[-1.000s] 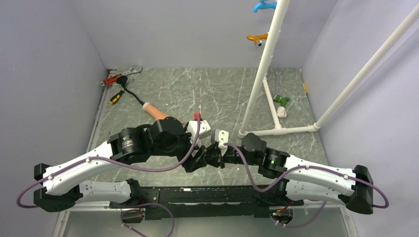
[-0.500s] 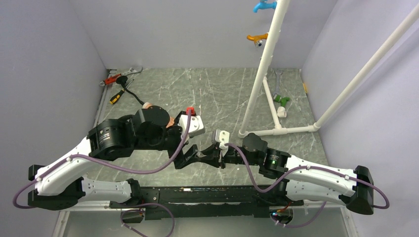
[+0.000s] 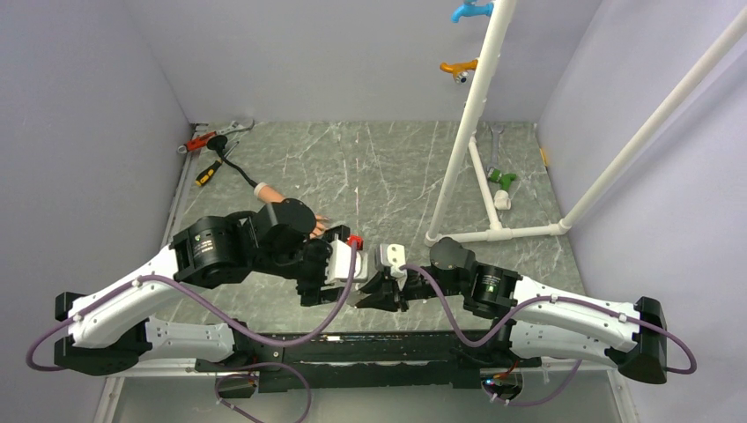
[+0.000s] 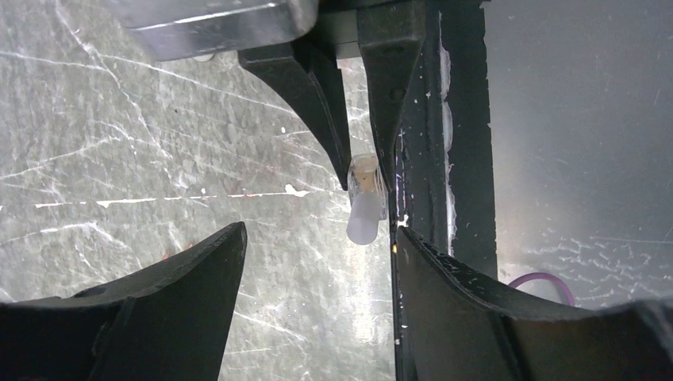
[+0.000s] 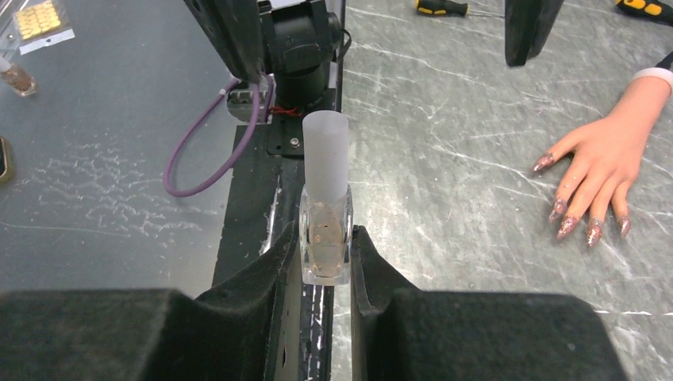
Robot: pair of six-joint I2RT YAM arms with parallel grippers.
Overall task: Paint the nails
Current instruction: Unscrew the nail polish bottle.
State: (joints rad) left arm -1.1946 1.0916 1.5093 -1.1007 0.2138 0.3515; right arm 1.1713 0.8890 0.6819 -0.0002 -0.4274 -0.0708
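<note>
At the ends of the mannequin hand's (image 5: 607, 155) spread fingers, the nails (image 5: 567, 228) show glittery reddish-pink and face upward, since the hand lies palm down on the desk (image 3: 388, 167). Its long axis runs diagonally in the top view. The white cuff is at the far left end, and the fingers point toward the near right, toward the arm bases. The left arm (image 3: 264, 242) reaches over the hand and hides its palm in that view, leaving only the forearm and the fingertips visible.

Just nearer than the fingertips, the right gripper (image 5: 325, 246) is clamped on a small clear bottle (image 5: 325, 214), its fingers pressing the glass body on both sides. The bottle's frosted white cap (image 5: 325, 151) sticks out past the fingers. The left gripper (image 4: 317, 238) faces that cap with its jaws spread wide and nothing between them. The cap's end sits close to the gap, nearer one finger, and I cannot tell whether it touches.

Beyond the hand's cuff, at the far left corner, lie screwdrivers (image 3: 209, 172) and a wrench (image 3: 233, 128). Well to the right of the hand stands a white pipe frame (image 3: 476, 115).
</note>
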